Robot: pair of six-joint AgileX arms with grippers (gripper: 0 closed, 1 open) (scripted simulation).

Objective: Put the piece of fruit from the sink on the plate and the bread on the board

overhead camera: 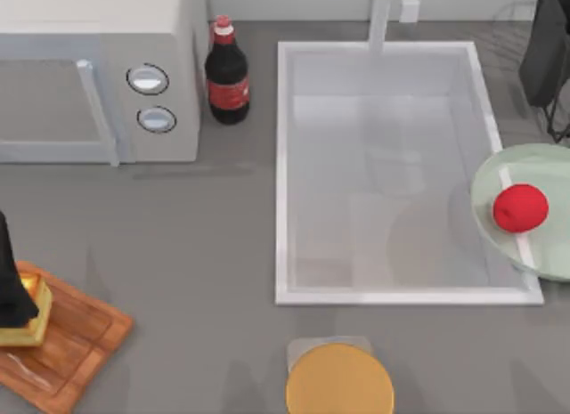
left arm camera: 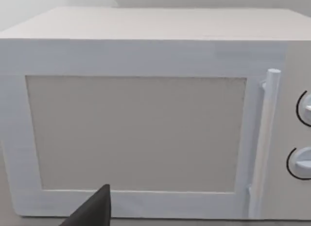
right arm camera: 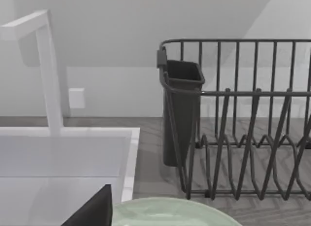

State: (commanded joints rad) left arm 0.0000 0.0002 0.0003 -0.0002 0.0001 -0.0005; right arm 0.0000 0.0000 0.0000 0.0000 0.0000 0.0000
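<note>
The round red fruit (overhead camera: 520, 207) sits on the pale green plate (overhead camera: 534, 165) overlapping the sink's (overhead camera: 283, 165) right rim; the golden bread (overhead camera: 30, 318) rests on the wooden board (overhead camera: 76, 343), near left.

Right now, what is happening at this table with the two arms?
The job looks almost finished. The piece of fruit lies on the plate at the right edge of the sink, and the sink basin holds nothing. The bread sits on the board at the table's left, with the left gripper directly over it. The right arm is at the far right, near the dish rack.
</note>
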